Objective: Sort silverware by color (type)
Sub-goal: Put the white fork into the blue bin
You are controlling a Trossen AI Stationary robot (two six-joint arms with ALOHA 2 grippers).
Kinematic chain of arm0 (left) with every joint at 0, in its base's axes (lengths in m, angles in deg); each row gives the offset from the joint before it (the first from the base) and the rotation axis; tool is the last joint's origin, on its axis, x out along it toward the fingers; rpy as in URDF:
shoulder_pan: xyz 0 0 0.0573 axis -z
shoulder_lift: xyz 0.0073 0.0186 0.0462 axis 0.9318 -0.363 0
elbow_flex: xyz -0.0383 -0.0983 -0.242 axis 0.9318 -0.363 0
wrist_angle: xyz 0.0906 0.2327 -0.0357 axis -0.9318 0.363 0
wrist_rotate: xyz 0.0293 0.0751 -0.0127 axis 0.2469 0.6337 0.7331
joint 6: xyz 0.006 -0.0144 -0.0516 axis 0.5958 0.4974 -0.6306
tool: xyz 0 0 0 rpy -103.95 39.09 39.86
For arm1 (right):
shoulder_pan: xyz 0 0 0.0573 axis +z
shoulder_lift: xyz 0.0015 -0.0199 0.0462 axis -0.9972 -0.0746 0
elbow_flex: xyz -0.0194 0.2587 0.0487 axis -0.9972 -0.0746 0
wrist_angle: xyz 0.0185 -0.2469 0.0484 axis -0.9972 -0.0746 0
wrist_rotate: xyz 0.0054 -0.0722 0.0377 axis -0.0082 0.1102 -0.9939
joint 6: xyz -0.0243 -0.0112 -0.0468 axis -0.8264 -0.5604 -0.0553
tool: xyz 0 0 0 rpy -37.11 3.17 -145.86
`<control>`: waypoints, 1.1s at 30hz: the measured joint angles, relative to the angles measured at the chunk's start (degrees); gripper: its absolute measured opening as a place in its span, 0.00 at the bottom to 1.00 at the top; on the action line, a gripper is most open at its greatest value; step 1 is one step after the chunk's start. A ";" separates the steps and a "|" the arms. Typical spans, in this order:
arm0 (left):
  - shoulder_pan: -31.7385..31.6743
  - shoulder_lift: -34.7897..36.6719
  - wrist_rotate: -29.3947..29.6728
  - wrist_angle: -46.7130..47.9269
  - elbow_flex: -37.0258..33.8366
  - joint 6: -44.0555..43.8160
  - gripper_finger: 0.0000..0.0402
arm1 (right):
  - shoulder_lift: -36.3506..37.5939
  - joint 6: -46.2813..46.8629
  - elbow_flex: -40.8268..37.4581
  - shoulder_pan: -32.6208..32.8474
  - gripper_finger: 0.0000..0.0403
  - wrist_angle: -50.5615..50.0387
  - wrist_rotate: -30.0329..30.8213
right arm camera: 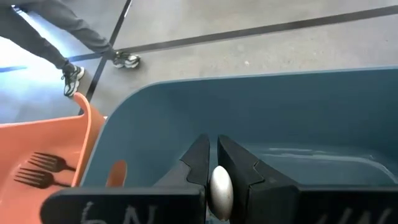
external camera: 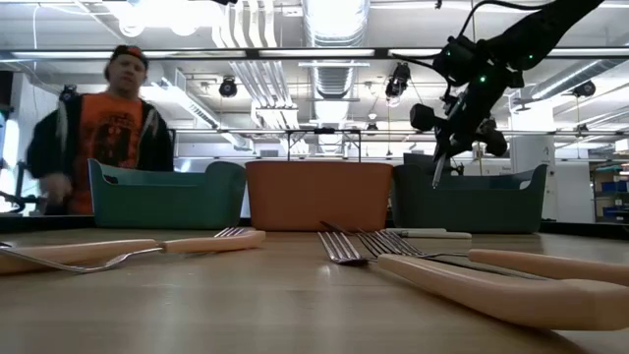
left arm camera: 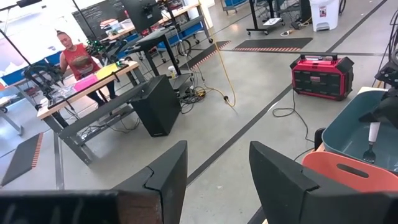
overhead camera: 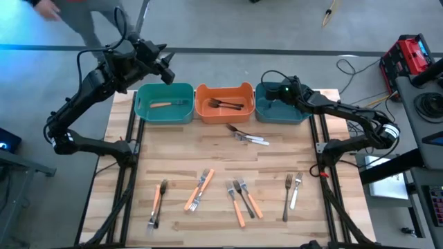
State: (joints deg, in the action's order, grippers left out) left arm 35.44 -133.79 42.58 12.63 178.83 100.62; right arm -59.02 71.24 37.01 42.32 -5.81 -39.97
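The right claw (overhead camera: pixel 282 90) hangs over the blue-grey bin (overhead camera: pixel 299 114) at upper right of the frame, clamped on a white-handled fork (right arm camera: pixel 220 185); dropping it in looks next. The left claw (overhead camera: pixel 165 69) waits open behind the teal bin (overhead camera: pixel 143 111). Most forks (overhead camera: pixel 239 195) lie on the desk (overhead camera: pixel 221 160), nothing blocking.

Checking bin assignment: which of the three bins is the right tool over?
The right-hand teal bin. The right tool hangs above it, shut on a white-handled fork; the orange bin and left teal bin sit farther left.
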 joint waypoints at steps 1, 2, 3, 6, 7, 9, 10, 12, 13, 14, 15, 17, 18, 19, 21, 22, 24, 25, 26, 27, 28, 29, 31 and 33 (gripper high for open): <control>0.00 0.00 0.00 0.00 0.00 0.00 0.39 | 0.00 0.21 -0.03 0.00 0.03 -0.03 0.39; 0.00 0.00 0.00 0.00 0.00 0.00 0.39 | 0.00 0.70 -0.05 0.00 0.03 -0.04 0.87; 0.00 0.00 0.00 0.00 0.00 0.00 0.39 | 0.00 1.48 -0.07 0.00 0.03 -0.05 1.04; 0.00 0.00 0.01 0.00 0.00 0.00 0.39 | 0.00 4.43 -0.07 -0.02 0.03 -0.07 1.06; 0.00 0.00 0.02 0.00 0.00 0.00 0.39 | 0.00 4.67 -0.07 -0.02 0.03 -0.08 1.07; 0.00 -0.01 0.02 0.09 0.00 -0.02 0.39 | 0.00 4.73 -0.07 -0.02 0.03 -0.37 1.06; 0.00 0.00 0.02 0.26 0.00 -0.02 0.39 | 0.00 4.71 -0.07 -0.02 0.03 -0.67 1.06; 0.00 -0.02 0.02 0.90 0.00 -0.02 0.39 | 0.00 4.44 -0.08 -0.02 0.03 -1.16 1.07; 0.00 -0.03 0.02 1.07 0.00 -0.02 0.39 | 0.00 4.19 -0.09 -0.02 0.03 -1.16 1.09; 0.00 -0.04 0.02 1.17 0.00 -0.02 0.39 | 0.00 3.81 -0.09 -0.02 0.03 -1.14 1.15; 0.00 -0.04 0.02 1.31 0.00 -0.02 0.39 | 0.00 3.75 -0.09 -0.02 0.03 -1.16 1.22; 0.00 -0.04 0.02 1.38 0.00 -0.02 0.39 | 0.00 3.89 -0.09 -0.02 0.03 -1.18 1.54; 0.00 -0.04 0.02 1.40 0.00 -0.02 0.39 | 0.00 4.10 -0.09 -0.02 0.03 -1.18 1.85; 0.00 -0.04 0.02 1.40 0.00 -0.02 0.39 | 0.00 4.30 -0.09 -0.02 0.03 -1.18 2.10; 0.00 -0.07 0.02 1.40 0.00 -0.02 0.39 | 0.00 4.28 -0.09 -0.02 0.03 -1.18 2.11; 0.00 -0.07 0.02 1.40 0.00 -0.02 0.39 | 0.00 4.22 -0.09 -0.02 0.03 -1.22 2.13; 0.00 -0.07 0.02 1.49 0.00 -0.02 0.39 | 0.00 4.03 -0.09 -0.02 0.03 -1.47 2.14; 0.00 -0.07 0.02 1.69 0.00 -0.02 0.39 | 0.00 4.03 -0.09 -0.02 0.03 -1.74 2.14; 0.00 -0.07 0.02 2.10 0.00 -0.02 0.39 | 0.00 4.01 -0.09 -0.02 0.03 -2.14 2.14; 0.00 -0.07 0.02 2.50 0.00 -0.02 0.39 | 0.00 4.01 -0.09 -0.02 0.03 -2.52 2.14; 0.00 -0.07 0.02 2.76 0.00 -0.02 0.39 | 0.00 3.99 -0.11 -0.02 0.03 -2.88 2.13; 0.00 -0.07 0.02 3.09 0.00 -0.02 0.39 | 0.00 3.99 -0.12 -0.02 0.03 -3.12 2.13; 0.00 -0.07 0.02 3.57 0.00 -0.02 0.39 | 0.00 3.95 -0.12 -0.02 0.03 -3.60 2.14; 0.00 -0.07 0.02 3.67 0.00 -0.02 0.39 | 0.00 3.86 -0.12 -0.02 0.03 -3.95 2.14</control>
State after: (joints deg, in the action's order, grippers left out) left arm 35.44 -133.86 42.60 16.30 178.83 100.59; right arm -59.02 75.10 36.89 42.30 -9.76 -37.84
